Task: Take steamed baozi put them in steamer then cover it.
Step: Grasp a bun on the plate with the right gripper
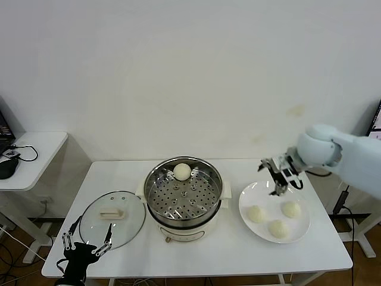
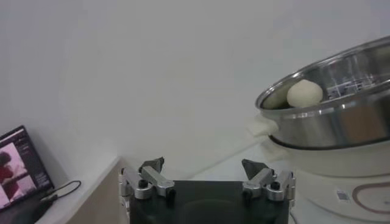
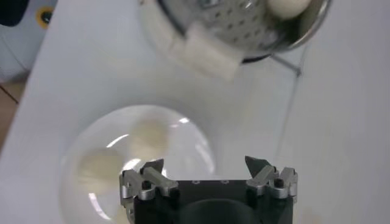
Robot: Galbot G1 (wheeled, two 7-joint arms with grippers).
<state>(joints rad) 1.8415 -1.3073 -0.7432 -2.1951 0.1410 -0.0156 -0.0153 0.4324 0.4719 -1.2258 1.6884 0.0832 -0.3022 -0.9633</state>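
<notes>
The steamer [image 1: 184, 196] stands at the table's middle on its white cooker base. One baozi [image 1: 181, 171] lies at its far side; it also shows in the left wrist view [image 2: 304, 94] and the right wrist view [image 3: 288, 6]. Three baozi [image 1: 255, 214] [image 1: 291, 208] [image 1: 278, 229] lie on a white plate [image 1: 245, 196] to the right. My right gripper [image 1: 281, 182] is open and empty, hovering above the plate's far edge. The glass cover [image 1: 112, 218] lies flat to the left of the steamer. My left gripper [image 1: 87, 244] is open and empty, raised at the table's front left corner.
A white side table [image 1: 33, 152] with cables and a dark device stands at the left, past the main table's edge. In the left wrist view a laptop screen [image 2: 21, 167] shows at the side. A white wall is behind.
</notes>
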